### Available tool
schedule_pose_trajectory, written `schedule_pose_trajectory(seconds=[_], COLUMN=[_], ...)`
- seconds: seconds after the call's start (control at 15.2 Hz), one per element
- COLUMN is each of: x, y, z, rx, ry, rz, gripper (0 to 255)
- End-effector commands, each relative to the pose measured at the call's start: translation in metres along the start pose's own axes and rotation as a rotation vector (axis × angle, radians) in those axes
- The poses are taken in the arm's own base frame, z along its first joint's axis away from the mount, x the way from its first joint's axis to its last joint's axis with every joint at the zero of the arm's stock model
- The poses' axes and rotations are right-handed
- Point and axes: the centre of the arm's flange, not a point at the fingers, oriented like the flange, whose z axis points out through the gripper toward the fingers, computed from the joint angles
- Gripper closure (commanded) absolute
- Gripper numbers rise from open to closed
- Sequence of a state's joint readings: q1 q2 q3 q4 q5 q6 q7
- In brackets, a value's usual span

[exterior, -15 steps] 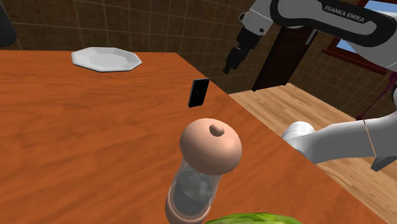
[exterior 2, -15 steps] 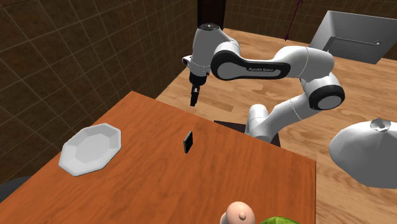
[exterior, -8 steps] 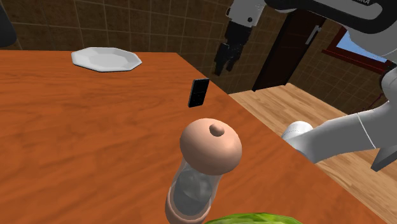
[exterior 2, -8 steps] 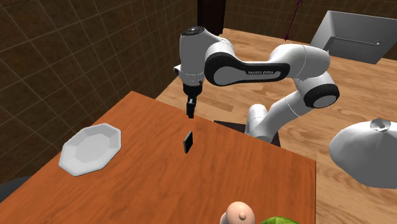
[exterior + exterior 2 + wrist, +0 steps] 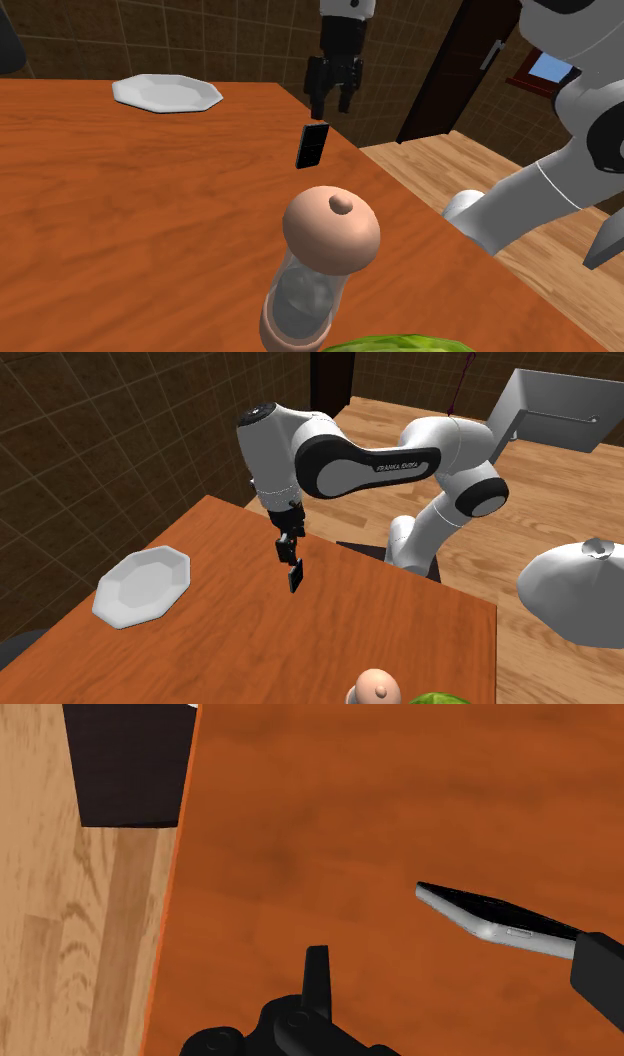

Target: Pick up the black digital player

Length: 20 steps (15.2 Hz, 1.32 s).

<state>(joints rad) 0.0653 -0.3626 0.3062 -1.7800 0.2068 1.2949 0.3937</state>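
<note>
Seeing the claw [image 5: 331,108] spread wide, clamped on nothing. Reading it as hanging just above the black digital player [image 5: 312,146], pointed down from the white arm [image 5: 272,452]. Got the player standing on edge on the orange-brown desk [image 5: 120,220], leaning a bit, close to the desk edge on the shoulder view's right.

From the wrist view: seeing the player in the gap between the fingers [image 5: 317,979], black face, grey rim. One end tucked behind the far finger, can't tell contact there. Well apart from the other finger. In the second exterior view, placing the lower fingertip just over the player's top edge.

Also logging a white octagonal plate [image 5: 165,93] further back on the desk, well apart from the player. Near the shoulder camera: clear bottle [image 5: 330,235] with a peach rounded cap, plus a green thing [image 5: 385,345] at the bottom edge, can't tell what.

Beyond the desk edge: light wooden floor [image 5: 450,165], dark box of the stand [image 5: 130,764], brown tiled wall [image 5: 90,442].
</note>
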Motion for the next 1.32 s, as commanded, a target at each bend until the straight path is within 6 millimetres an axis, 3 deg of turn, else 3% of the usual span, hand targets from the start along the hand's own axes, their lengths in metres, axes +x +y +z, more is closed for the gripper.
schedule_pose_trajectory(seconds=[0.0,0.13,0.73,0.79,1.25], x=[0.007,0.012,0.018,0.018,0.018], y=[-0.024,-0.043,-0.041,-0.042,-0.042], z=[-0.003,-0.005,0.034,0.034,0.034], rx=[0.001,0.002,0.002,0.002,0.002], ry=[-0.05,-0.083,-0.083,-0.083,-0.083], rz=[0.017,0.028,0.028,0.028,0.028], gripper=[0,0,0,255,255])
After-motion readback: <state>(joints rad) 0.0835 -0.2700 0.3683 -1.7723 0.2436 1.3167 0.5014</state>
